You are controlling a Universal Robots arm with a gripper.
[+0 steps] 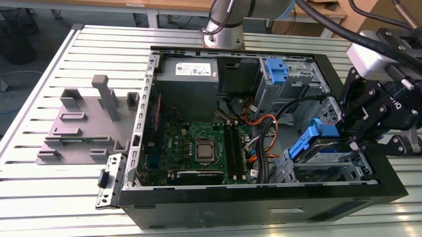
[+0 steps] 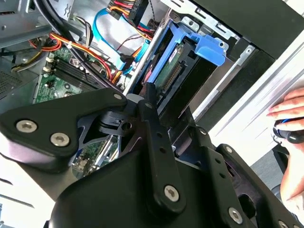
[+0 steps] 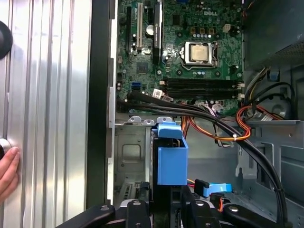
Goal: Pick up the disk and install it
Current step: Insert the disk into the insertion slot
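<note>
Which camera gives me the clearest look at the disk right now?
The second wrist view: the disk shows its connector edge inside its blue bracket, held over the bay. The first wrist view shows it end-on, mostly bracket. The exterior view shows it from farther off, partly behind the tool.

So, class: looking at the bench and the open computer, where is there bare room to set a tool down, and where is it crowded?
Free: the slatted table behind the grey holder, and the strip in front of it. Crowded: inside the computer case, where cables cross between the motherboard and the disk at the gripper.
</note>
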